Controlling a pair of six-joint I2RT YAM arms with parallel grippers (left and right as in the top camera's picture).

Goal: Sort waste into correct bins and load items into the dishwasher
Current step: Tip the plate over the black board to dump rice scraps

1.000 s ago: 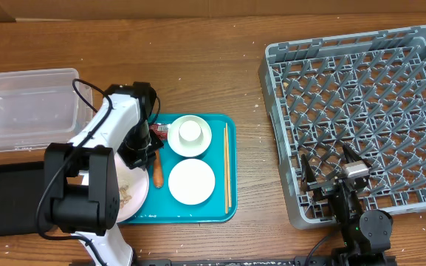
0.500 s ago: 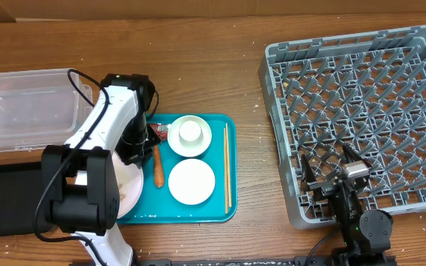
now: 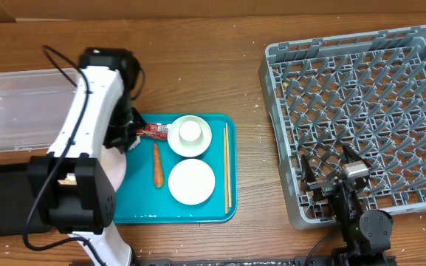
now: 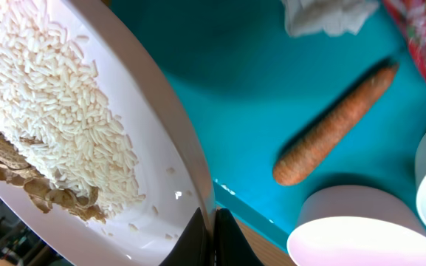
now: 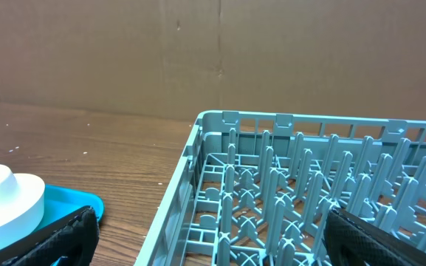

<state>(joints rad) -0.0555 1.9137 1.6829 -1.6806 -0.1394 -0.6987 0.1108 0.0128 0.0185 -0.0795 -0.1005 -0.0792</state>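
The pale pink plate (image 4: 165, 159) is grasped at its rim by the clenched left gripper (image 4: 214, 222) and held tilted over the left edge of the teal tray (image 3: 205, 210); white rice (image 4: 57, 103) and brown scraps (image 4: 21, 174) are heaped on it. Ahead of that gripper the carrot stick (image 4: 334, 125) is laid on the tray, thick end nearest, roughly parallel to the chopsticks (image 3: 227, 166); the napkin (image 4: 327, 15) and red packet (image 4: 419, 44) are seen beyond. The right gripper (image 3: 329, 174) is spread, grasping nothing, at the near edge of the dish rack (image 3: 360, 96); a strip of bench (image 3: 249, 162) separates rack and tray.
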